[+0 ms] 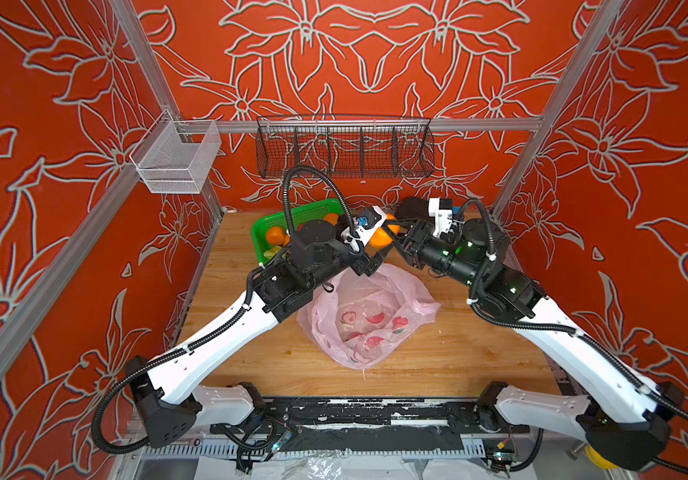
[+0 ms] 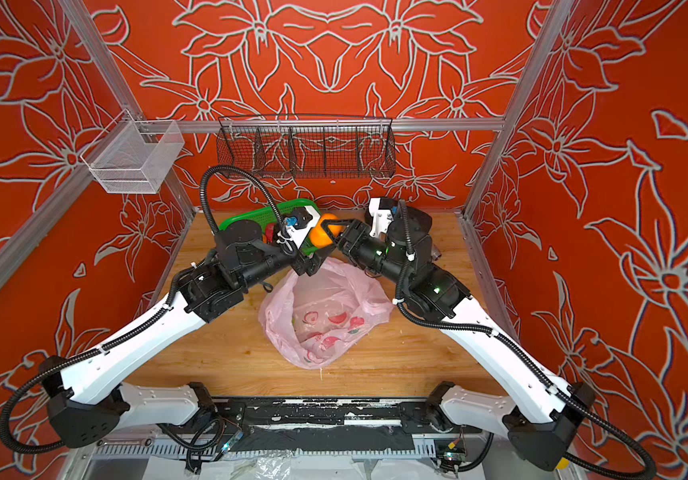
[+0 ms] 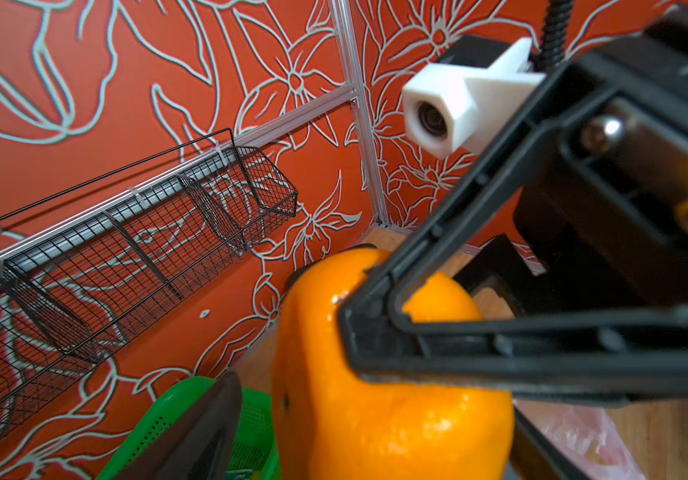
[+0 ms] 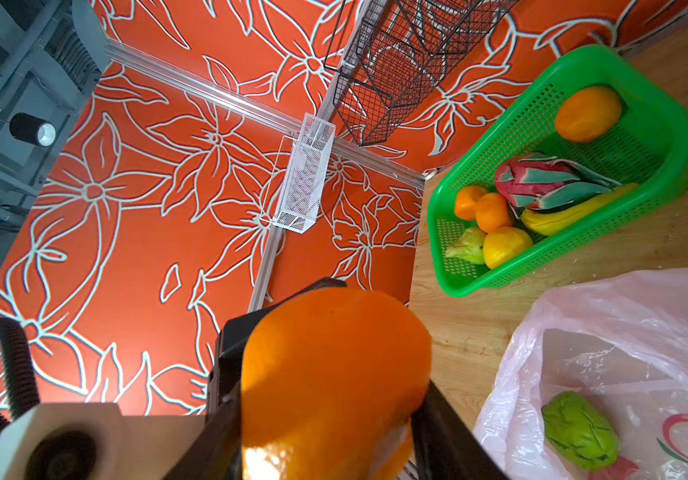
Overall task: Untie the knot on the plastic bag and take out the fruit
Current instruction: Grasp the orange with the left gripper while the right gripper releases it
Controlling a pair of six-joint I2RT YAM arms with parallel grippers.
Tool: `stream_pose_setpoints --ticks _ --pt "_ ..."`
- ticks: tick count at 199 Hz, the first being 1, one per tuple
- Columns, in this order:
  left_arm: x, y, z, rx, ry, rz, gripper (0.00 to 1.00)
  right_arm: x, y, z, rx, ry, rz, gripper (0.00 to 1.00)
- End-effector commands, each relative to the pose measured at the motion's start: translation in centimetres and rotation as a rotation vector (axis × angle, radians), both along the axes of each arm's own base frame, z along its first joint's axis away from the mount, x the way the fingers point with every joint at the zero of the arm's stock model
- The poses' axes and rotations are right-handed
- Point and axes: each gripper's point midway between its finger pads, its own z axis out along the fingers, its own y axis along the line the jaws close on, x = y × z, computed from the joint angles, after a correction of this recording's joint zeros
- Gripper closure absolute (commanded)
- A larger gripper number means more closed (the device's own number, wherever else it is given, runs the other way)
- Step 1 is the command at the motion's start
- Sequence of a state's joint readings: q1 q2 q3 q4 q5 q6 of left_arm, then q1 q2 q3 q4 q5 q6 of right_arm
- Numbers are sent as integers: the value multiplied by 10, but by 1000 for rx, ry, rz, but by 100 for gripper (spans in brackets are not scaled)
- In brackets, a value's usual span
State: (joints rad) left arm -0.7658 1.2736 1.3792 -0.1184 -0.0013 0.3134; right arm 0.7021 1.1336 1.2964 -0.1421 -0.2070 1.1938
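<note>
The right gripper point(image 2: 328, 234) grips an orange point(image 2: 317, 240) near the fruit-printed bag point(image 2: 286, 301).

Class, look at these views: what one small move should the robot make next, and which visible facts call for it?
Probably close the left gripper on the orange fruit. The right gripper grips it, the left gripper's open jaws stand either side of it, and the green basket lies on the left arm's side, so a handover looks likely.
</note>
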Motion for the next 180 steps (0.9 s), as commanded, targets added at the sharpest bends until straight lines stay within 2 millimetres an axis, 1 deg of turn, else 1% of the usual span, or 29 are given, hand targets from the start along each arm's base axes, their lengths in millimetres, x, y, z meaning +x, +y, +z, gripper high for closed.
stream_pose_setpoints --ticks 1,14,26,40,49,65,81,87,93,101,107,120,132,154,165,180 --pt "-3 2 27 -60 -64 -10 19 -6 -1 2 32 6 8 48" --pt "-6 2 29 -66 -67 -19 23 -5 -2 -1 29 16 1 48" --pt "-6 3 27 -62 -62 -17 29 -6 -1 -1 37 16 7 48" --pt "-6 4 25 -52 -57 -14 40 -6 0 1 44 12 14 48" --pt "-6 4 25 -55 -52 -14 44 -5 1 -1 39 15 16 48" --pt "-7 3 24 -53 -50 -24 46 -6 1 -2 37 20 15 48" --pt "-7 2 23 -52 -43 -23 46 -6 0 -2 38 18 10 45" --pt "-6 3 22 -52 -40 -20 46 -6 -1 -1 38 18 8 43" --pt "-5 3 21 -54 -37 -13 46 -6 -2 0 40 16 3 38" --pt "-4 5 21 -62 -31 -1 46 -6 -5 2 39 10 -8 29" --pt "-3 6 21 -67 -24 8 46 -7 -7 3 35 4 -18 20" --pt "-1 10 20 -89 0 27 46 -8 -16 8 23 -21 -49 10" --pt "4 18 20 -122 40 64 45 -10 -25 14 17 -49 -81 5" --pt "12 38 18 -203 109 129 45 -11 -39 20 5 -92 -134 3" --pt "18 52 17 -262 152 167 45 -12 -45 22 -9 -113 -153 3" --pt "28 74 12 -355 237 222 45 -12 -49 20 -35 -124 -168 3"
